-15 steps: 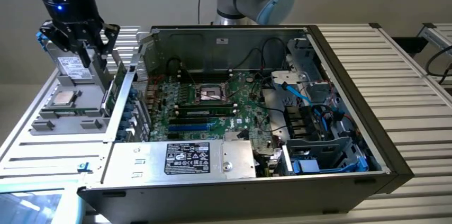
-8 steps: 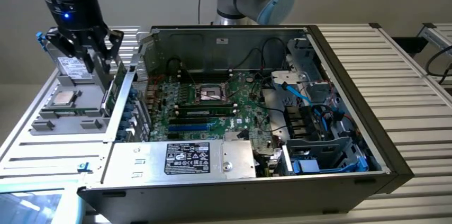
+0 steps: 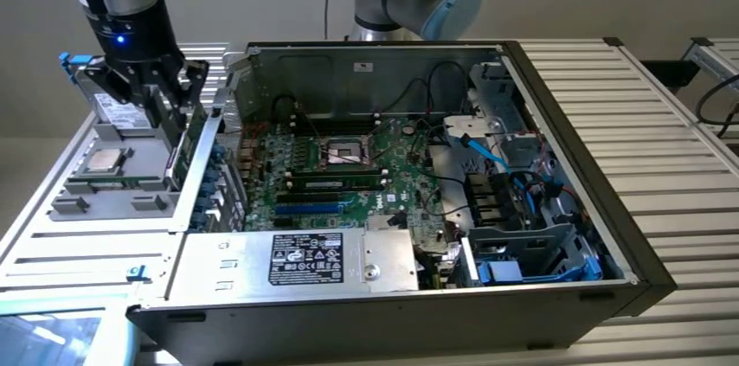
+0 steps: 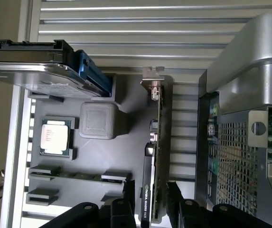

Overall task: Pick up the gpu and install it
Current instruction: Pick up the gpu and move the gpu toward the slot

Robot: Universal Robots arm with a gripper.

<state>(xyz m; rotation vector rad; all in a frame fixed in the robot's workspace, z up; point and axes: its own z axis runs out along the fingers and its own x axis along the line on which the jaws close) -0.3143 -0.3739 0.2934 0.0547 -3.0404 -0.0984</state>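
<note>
Got my gripper [image 4: 151,202] with its jaws open around the gpu [image 4: 156,156], card standing on edge over the grey parts tray [image 4: 126,142] beside the open case [image 3: 462,167].

Green gpu [image 4: 155,156] with black shroud, on edge, silver bracket at its end.

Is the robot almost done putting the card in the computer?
Not yet. The gripper is down at the gpu, its fingers on either side of the card, which stands on edge in the grey tray. The computer case lies open, and the card is not in it yet.
</note>
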